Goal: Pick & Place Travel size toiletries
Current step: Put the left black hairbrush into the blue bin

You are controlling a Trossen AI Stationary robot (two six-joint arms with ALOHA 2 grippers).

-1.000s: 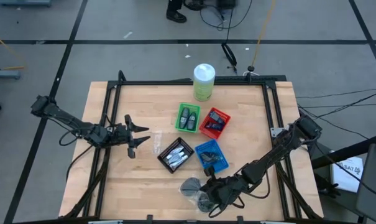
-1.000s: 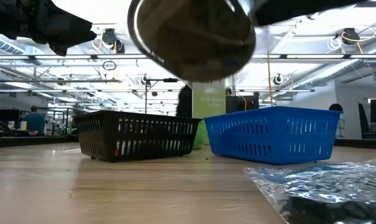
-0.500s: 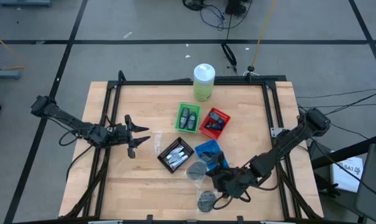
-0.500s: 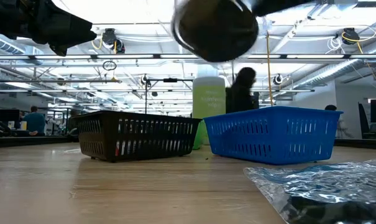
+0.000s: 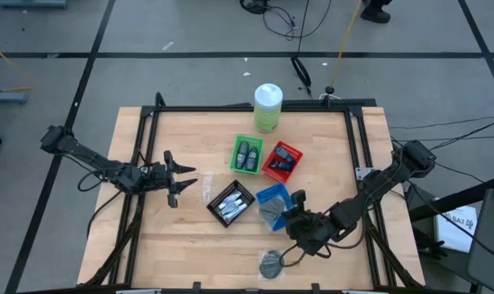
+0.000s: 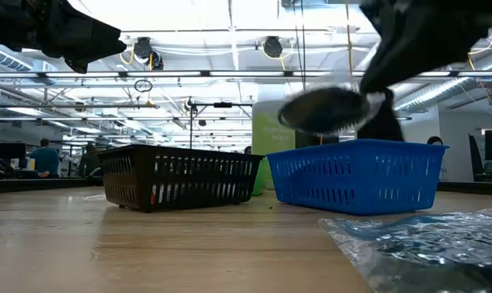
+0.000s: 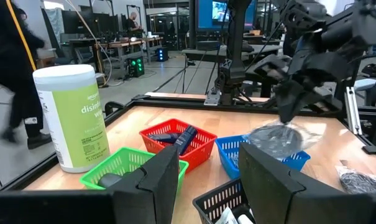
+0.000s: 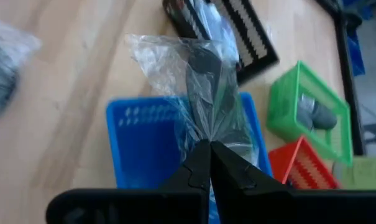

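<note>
Right gripper [image 8: 207,144] clenched on bagged grey disc [image 8: 214,93], above blue tray [image 5: 276,198] at table's five o'clock.

1 overhead, 1 tabletop-level, 2 wrist cameras share the blue tray [image 5: 273,200].

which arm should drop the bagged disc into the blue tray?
Right. The right gripper is shut on the bagged disc, holding it over the blue tray. The left gripper waits empty on the far side of the black tray.
</note>
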